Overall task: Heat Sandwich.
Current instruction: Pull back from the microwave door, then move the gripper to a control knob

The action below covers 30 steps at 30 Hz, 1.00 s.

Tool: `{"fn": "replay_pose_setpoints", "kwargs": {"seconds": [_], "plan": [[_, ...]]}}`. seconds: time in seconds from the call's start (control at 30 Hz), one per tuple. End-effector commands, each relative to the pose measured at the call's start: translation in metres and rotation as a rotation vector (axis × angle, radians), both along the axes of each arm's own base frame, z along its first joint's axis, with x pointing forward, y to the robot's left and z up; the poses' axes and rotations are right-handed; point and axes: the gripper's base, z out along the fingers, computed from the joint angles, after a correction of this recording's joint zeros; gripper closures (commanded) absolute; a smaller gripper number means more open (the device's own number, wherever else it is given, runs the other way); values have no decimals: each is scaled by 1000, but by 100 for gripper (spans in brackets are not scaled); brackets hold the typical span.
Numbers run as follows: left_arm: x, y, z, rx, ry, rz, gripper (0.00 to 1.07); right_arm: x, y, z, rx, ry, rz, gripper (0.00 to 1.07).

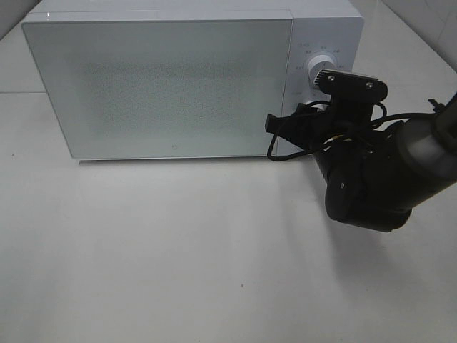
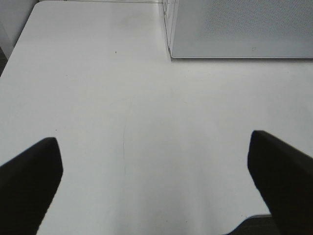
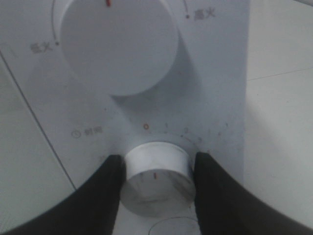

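The sandwich is out of view in every frame. A white microwave (image 1: 164, 86) stands at the back of the table with its frosted door closed. My right gripper (image 3: 156, 171) is at the control panel, its two dark fingers pressed against either side of the lower timer knob (image 3: 155, 188), shut on it. Above it sits the larger power knob (image 3: 117, 44), also seen as the white dial (image 1: 319, 71). My left gripper (image 2: 154, 161) hangs open over bare table, nothing between its fingers (image 2: 29, 181).
The right arm (image 1: 371, 179) and its cables reach in from the right, in front of the microwave's panel. The microwave's lower corner (image 2: 239, 29) lies ahead of the left gripper. The white table (image 1: 178, 250) spreads in front, its edge (image 2: 254, 223) near the left gripper.
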Motion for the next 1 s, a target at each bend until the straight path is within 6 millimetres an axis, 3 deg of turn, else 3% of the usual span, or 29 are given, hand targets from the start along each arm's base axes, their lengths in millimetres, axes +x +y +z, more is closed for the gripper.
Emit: {"fn": "replay_pose_setpoints", "kwargs": {"seconds": [0.03, 1.0], "plan": [[-2, 0, -1, -3, -16, -7, 9, 2, -1, 7, 153, -40, -37, 106], [-2, 0, -1, -3, -16, -7, 9, 3, 3, 12, 1053, -78, -160, 105]]}}
